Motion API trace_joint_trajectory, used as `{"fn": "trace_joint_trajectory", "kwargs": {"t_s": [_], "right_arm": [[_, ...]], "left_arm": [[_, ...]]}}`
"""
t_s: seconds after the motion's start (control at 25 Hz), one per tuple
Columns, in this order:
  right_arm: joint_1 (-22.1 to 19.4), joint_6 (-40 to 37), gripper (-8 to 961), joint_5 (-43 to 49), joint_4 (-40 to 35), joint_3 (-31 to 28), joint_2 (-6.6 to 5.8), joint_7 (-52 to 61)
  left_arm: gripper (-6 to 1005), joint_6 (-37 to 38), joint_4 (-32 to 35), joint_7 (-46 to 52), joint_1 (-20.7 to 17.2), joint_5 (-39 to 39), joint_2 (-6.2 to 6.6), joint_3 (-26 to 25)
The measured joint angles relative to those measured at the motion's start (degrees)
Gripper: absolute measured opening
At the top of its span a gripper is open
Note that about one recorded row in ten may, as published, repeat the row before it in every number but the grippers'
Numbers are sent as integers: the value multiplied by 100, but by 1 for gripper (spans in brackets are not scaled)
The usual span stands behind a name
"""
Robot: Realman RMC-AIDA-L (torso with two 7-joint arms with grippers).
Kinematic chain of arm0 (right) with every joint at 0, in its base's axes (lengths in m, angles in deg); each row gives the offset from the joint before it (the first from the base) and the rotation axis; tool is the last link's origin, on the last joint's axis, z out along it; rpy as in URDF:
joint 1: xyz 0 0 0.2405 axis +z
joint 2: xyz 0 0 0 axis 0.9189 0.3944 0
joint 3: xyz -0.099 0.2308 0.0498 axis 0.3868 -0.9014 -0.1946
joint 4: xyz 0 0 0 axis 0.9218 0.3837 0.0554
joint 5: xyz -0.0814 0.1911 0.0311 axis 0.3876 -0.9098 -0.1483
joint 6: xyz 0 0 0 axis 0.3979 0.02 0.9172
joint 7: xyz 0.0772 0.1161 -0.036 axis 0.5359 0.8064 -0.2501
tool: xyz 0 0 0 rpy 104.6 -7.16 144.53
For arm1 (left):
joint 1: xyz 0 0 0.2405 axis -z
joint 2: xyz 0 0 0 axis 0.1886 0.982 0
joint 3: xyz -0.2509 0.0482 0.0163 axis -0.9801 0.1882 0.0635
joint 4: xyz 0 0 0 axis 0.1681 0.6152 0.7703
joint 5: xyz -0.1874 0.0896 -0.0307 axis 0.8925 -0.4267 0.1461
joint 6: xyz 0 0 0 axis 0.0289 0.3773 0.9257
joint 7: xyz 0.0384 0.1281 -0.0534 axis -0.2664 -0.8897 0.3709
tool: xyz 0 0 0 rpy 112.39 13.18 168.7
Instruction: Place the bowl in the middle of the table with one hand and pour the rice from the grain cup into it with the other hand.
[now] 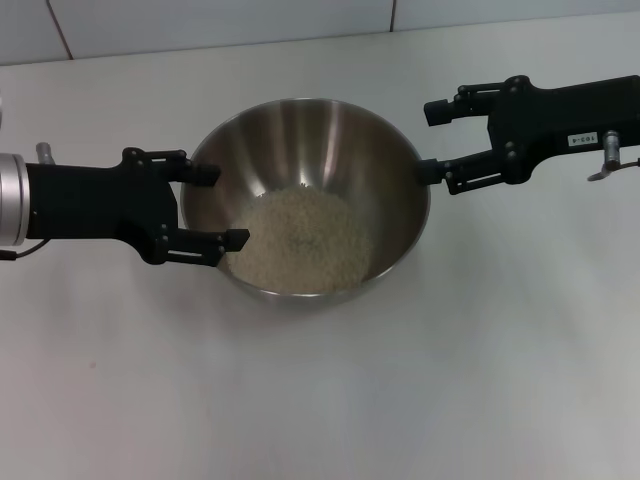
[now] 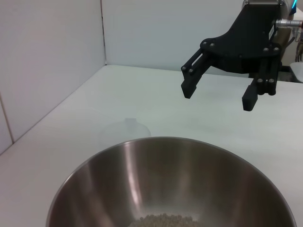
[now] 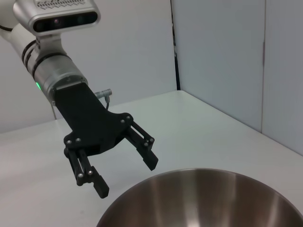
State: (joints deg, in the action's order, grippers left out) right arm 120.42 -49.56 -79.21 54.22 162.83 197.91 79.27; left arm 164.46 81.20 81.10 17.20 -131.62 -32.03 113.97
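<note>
The steel bowl (image 1: 320, 150) stands in the middle of the white table (image 1: 470, 380) with a heap of rice (image 1: 300, 240) in its bottom. My left gripper (image 1: 225, 207) is open, its fingertips reaching over the bowl's left rim and holding nothing. My right gripper (image 1: 430, 140) is open and empty just off the bowl's right rim. The left wrist view shows the bowl (image 2: 180, 179), some rice (image 2: 163, 220) and the right gripper (image 2: 218, 98) beyond. The right wrist view shows the bowl (image 3: 203, 198) and the left gripper (image 3: 127, 177). A faint clear round shape (image 2: 125, 127) lies on the table; I cannot tell whether it is the grain cup.
A pale tiled wall (image 1: 220, 20) runs along the table's far edge. White panels (image 2: 47, 61) close off the table's far corner in the wrist views.
</note>
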Motion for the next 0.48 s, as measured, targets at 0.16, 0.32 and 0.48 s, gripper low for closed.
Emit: {"fn": "trace_joint_trajectory", "kwargs": {"t_s": [0.16,0.32,0.48], "right_arm": [[1,6,831,-1,-14,-5,2,0],[1,14,831,-11,-38,-8,7,-1],[-7,25,830,-40,-69,-15,12,-30]], "left_arm": [[844,1,-8,0,-1,1,0,0],[844,1,-10,0,-3,2,0,-1],[844,1,-10,0,-4,4,0,-1]]}}
